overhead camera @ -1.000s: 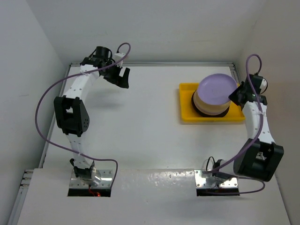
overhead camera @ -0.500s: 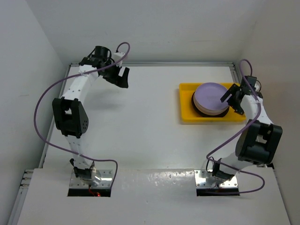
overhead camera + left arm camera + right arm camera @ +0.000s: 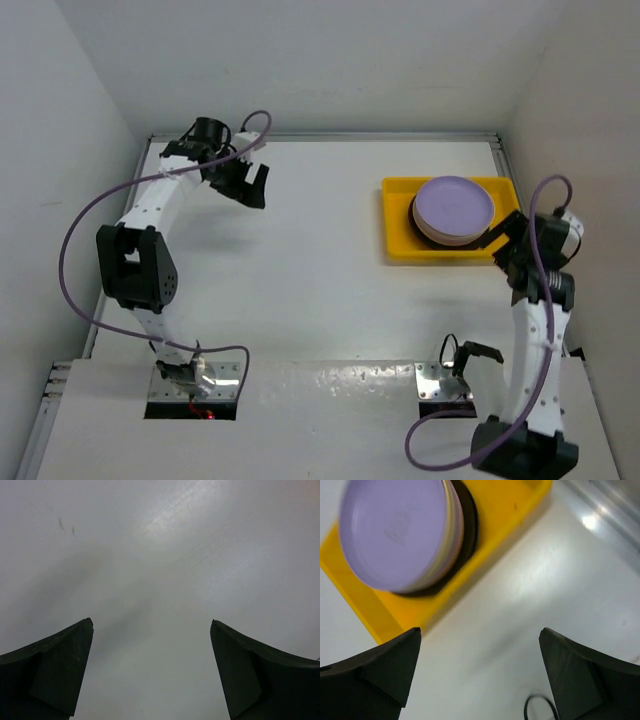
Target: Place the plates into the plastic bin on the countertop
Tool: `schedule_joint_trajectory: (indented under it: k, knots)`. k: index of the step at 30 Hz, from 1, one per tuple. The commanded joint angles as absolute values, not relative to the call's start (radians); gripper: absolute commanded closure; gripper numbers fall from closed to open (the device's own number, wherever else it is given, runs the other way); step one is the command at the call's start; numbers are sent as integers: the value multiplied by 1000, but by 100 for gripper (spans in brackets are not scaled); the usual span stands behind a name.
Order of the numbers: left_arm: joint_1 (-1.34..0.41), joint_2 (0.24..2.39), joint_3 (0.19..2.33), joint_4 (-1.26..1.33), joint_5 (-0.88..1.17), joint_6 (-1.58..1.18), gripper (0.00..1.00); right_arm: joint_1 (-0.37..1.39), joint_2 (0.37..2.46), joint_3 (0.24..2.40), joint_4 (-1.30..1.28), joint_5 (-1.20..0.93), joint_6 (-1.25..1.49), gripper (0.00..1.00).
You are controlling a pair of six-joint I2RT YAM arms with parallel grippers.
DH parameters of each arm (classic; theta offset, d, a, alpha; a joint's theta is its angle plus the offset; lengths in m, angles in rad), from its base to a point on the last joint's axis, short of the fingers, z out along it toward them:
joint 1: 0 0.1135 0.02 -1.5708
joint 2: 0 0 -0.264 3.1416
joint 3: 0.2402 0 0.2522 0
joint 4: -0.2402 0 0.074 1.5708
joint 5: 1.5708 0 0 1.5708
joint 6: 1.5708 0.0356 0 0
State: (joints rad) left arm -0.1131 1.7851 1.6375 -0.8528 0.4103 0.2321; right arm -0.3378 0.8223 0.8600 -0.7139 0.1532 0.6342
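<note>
the plates (image 3: 454,208) sit in one stack inside the plastic bin (image 3: 398,218), at the upper right of the top view. the stack lies flat with a lilac plate on top, face up, and a dark plate showing at its foot. it fills the middle part of the bin, leaving a bare yellow strip on the left and right. the bin's long axis runs left to right across the frame, parallel to the far rail of the countertop (image 3: 320,280).

in the right wrist view the plates (image 3: 395,532) fill the upper left. cream and tan edges show under the lilac one, though blur makes it hard to count them.

the right gripper (image 3: 498,243) hangs just beside the bin's lower right corner, outside it, with its jaws spread wide and nothing between them (image 3: 480,630). a thin black cable loop (image 3: 537,709) lies on the white surface below it.

the left gripper (image 3: 252,184) is well apart, at the upper left of the countertop, also spread wide over bare white surface (image 3: 151,625). purple cables (image 3: 85,225) arc beside each arm.
</note>
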Motion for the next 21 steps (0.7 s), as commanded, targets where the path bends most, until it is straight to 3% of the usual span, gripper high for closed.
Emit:
schedule_joint_trajectory:
  k: [1, 8, 21]
  knots:
    - [-104, 1684, 1537, -839, 408, 270, 0, -339, 717, 741, -883, 76, 713, 0]
    - [-104, 1531, 1251, -782, 374, 282, 0, -339, 340, 514, -891, -58, 796, 0]
    - [-104, 1433, 1163, -744, 365, 253, 0, -339, 358, 542, -888, -152, 726, 0]
